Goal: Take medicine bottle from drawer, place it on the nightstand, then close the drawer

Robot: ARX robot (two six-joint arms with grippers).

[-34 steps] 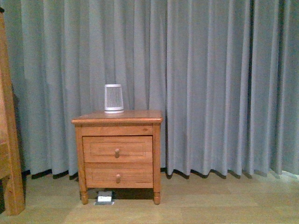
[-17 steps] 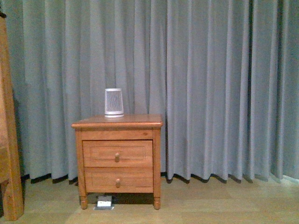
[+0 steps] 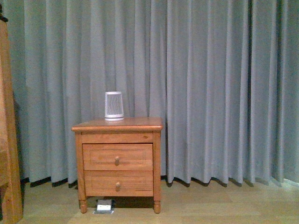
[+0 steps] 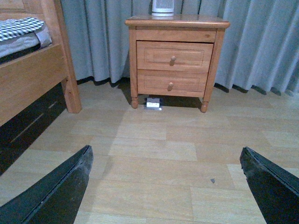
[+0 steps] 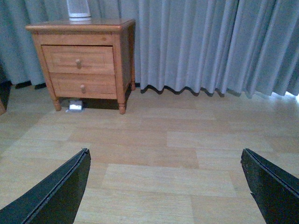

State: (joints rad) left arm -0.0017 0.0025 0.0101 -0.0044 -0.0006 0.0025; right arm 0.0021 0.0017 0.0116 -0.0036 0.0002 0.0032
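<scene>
The orange-brown nightstand (image 3: 117, 125) stands against the grey curtain, left of centre in the front view. Its upper drawer (image 3: 117, 157) is shut, with a small round knob. The medicine bottle is hidden. The nightstand (image 4: 177, 21) and drawer (image 4: 174, 56) show far ahead in the left wrist view, and the nightstand (image 5: 79, 25) with its drawer (image 5: 78, 59) in the right wrist view. My left gripper (image 4: 166, 161) is open over bare wood floor, well short of the nightstand. My right gripper (image 5: 163, 161) is also open over the floor, empty. Neither arm appears in the front view.
A white ribbed tapered cylinder (image 3: 114, 106) stands on the nightstand's top. The lower drawer (image 3: 118, 183) is shut. A small white box (image 3: 104, 205) lies on the floor under the nightstand. A wooden bed frame (image 4: 32, 77) stands to the left. Grey curtain (image 3: 224, 88) covers the back wall.
In the front view the nightstand and cylinder have slid lower in the picture and look about the same size, as the camera's view shifted. Both drawers stay shut.
</scene>
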